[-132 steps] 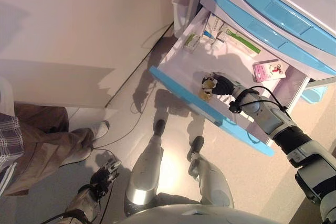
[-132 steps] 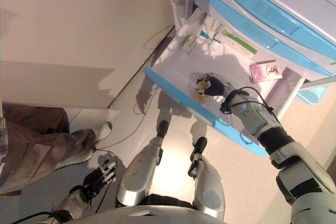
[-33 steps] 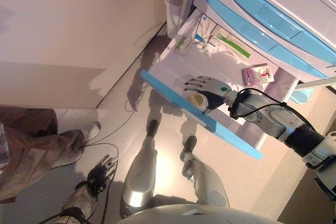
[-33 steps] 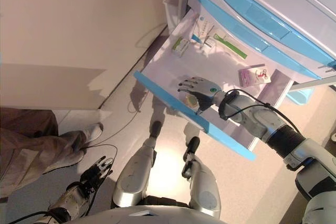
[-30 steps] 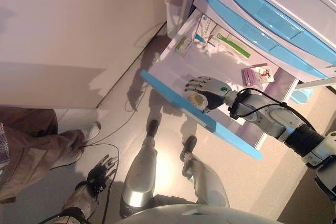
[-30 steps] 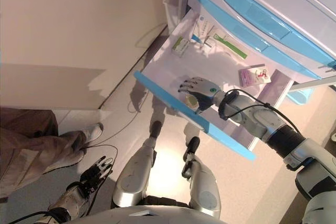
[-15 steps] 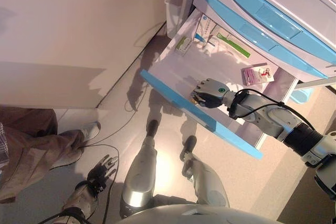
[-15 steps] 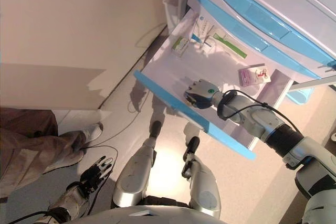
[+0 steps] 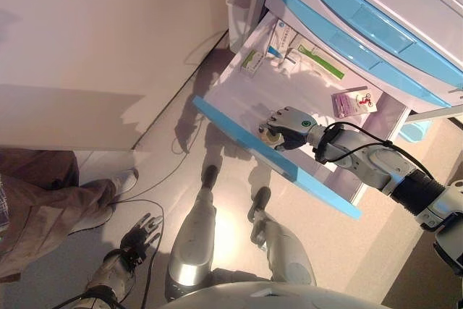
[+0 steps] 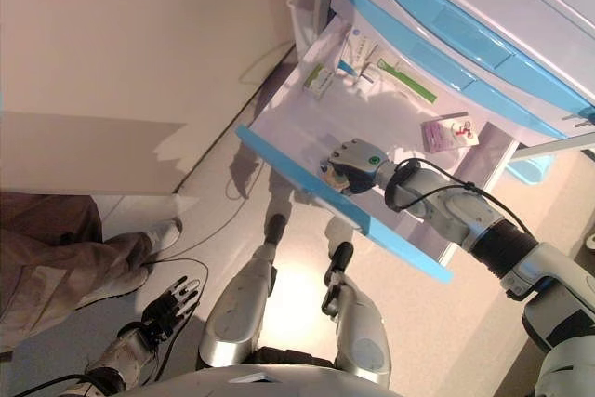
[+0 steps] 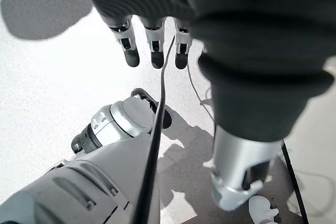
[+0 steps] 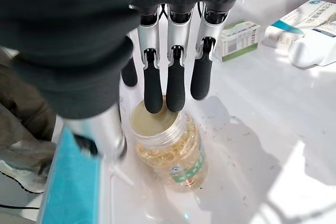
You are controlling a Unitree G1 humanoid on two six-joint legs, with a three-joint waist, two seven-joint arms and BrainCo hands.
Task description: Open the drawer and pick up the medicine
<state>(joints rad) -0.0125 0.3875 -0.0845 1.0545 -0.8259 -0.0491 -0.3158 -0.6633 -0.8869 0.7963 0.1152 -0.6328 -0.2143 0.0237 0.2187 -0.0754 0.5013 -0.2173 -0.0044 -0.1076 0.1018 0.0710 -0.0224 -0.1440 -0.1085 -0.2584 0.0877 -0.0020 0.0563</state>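
Right hand over the capsule jar in the open drawer

The drawer (image 9: 239, 88) of the blue-fronted cabinet (image 9: 376, 19) stands pulled well out, so the first half of the task looks done and the interior lies exposed from above. The medicine in play is a clear jar of yellow capsules (image 12: 168, 148), lying near the drawer's blue front edge (image 9: 282, 164), close to the robot and well apart from the other stock at the back.

The right hand (image 10: 349, 166) reaches in from the robot's right and sits directly over that jar. In its wrist view the fingers (image 12: 176, 85) are bent downward with their dark tips on the jar's cream lid, and the thumb stands just beside the jar on the drawer-front side. That reads as a loose hand around it, fingers partly curled but not clearly clamped; I can't tell whether the hold is being taken or let go, and the smooth round plastic could roll away

At the drawer's back lie a small green-and-white box (image 12: 236, 39), longer cartons (image 9: 315, 63) and a pink packet (image 9: 353, 103), all untouched.

The left hand (image 9: 137, 233) hangs low by the floor, fingers loosely straight, holding nothing. A person's trouser leg and shoe (image 9: 108, 186) show at the left
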